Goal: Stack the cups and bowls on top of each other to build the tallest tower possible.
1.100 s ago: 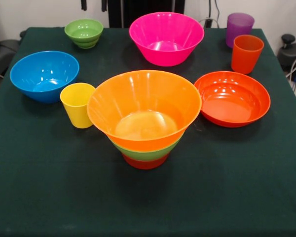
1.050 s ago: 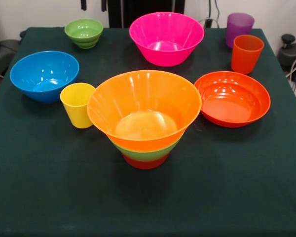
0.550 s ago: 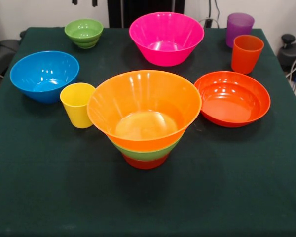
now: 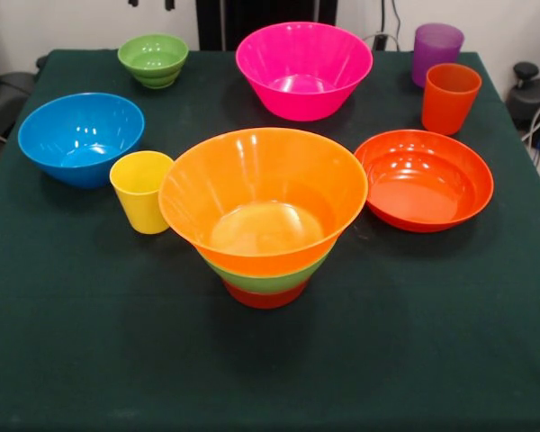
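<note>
Only the pincer (image 4: 150,4) tips at the top edge, arm out of frame.

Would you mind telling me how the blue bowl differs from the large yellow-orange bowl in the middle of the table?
The blue bowl stands directly on the green tablecloth, alone; the large yellow-orange bowl sits nested on a medium green bowl and a small red-orange one. The blue bowl is smaller and rounded; the yellow-orange one is wider, with straight flaring walls. Both are glossy, upright and empty.
</note>
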